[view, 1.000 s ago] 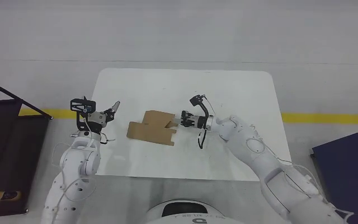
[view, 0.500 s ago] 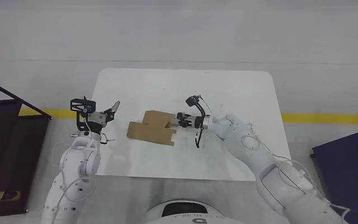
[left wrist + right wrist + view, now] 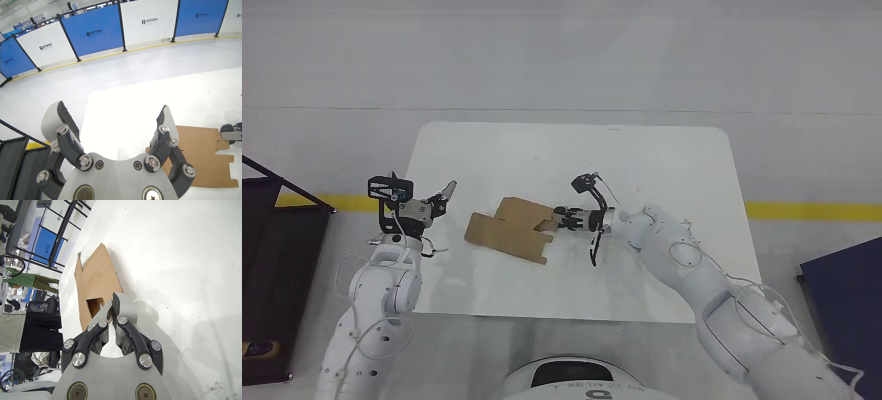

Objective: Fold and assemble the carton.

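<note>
Carton (image 3: 507,227): flat brown cardboard, not yet folded up. Lying on white bench (image 3: 642,160) a little left of centre, about midway between near and far edges. Outline irregular: straight left end, stepped notches along right end, 1 raised step on far side. Surface plain and matte, creases faint. In right wrist view, rectangular cut-out beside tool with darker brown layer visible inside it, so apparently 2 layers pressed flat. Soft shadow along 1 long edge there; cannot tell whether that edge is off the bench.

Right tool (image 3: 553,221): at carton's right end, fingers narrow, pinched on cardboard edge by the notches. Ribbed black pads (image 3: 115,303) pressed to cardboard from both sides, no gap visible between them.

Left tool (image 3: 445,193): over bench just inside its left edge, well apart from carton. Fingers spread wide, nothing between them. Seen from its own wrist, pointing out across bench toward far side, with carton lying flat off to 1 side. Right tool's tip also visible in that view, touching carton's notched end.
</note>
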### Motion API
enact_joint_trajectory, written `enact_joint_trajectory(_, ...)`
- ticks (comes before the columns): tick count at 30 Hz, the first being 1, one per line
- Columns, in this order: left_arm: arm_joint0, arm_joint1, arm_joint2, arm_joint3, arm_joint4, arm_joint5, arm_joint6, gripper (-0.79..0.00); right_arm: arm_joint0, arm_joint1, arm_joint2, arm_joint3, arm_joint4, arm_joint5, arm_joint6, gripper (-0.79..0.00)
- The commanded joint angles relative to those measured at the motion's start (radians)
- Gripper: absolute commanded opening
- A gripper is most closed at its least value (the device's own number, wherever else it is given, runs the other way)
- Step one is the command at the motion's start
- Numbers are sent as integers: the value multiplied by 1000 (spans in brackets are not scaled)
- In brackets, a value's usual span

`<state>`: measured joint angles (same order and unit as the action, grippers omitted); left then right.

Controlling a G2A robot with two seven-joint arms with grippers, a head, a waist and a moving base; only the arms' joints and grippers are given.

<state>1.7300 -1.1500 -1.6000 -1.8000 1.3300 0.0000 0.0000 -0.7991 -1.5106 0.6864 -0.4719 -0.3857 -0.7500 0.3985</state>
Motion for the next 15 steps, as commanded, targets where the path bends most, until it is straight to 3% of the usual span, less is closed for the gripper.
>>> enact_joint_trajectory(1, 0, 0, 0, 0, 0, 0, 0, 0, 0, 0, 5, 1, 8, -12, -3, -785)
enact_joint_trajectory(8, 0, 0, 0, 0, 0, 0, 0, 0, -7, 21, 54, -18, 42, -119, -64, -785)
enact_joint_trajectory(15, 0, 0, 0, 0, 0, 0, 0, 0, -51, 65, 123, -112, -16, -191, -219, -785)
